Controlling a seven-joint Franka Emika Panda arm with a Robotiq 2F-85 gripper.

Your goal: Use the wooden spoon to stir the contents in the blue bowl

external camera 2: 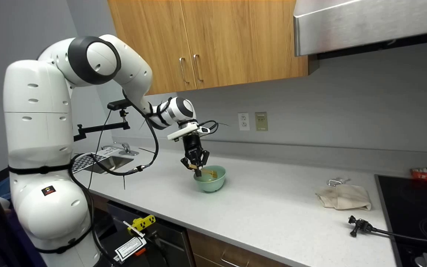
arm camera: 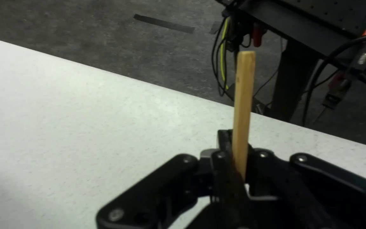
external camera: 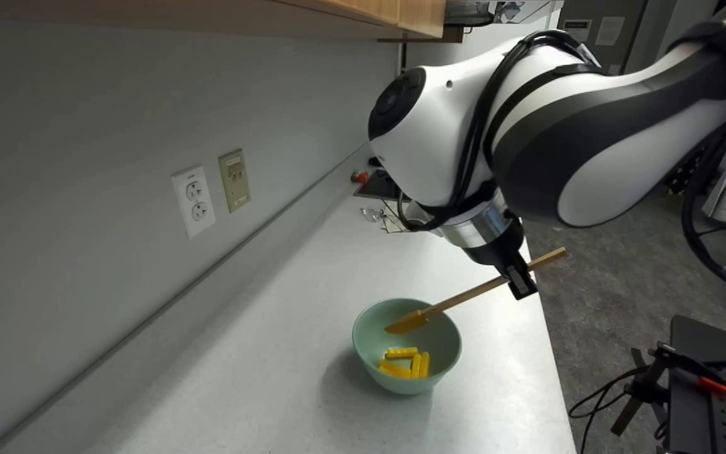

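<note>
The blue bowl is pale teal and stands upright on the counter; it also shows in an exterior view. The contents, several yellow pieces, lie at its bottom. My gripper is shut on the handle of the wooden spoon, above and beside the bowl. The spoon slants down, its yellow-orange flat end inside the bowl's opening, apart from the pieces. Whether it touches the inner wall I cannot tell. In the wrist view the handle stands up between the fingers; the bowl is out of view there.
The white counter ends at a front edge above the floor. A wall with outlets is behind, wooden cabinets above. A folded cloth, a black mount with cable and a stovetop lie farther along.
</note>
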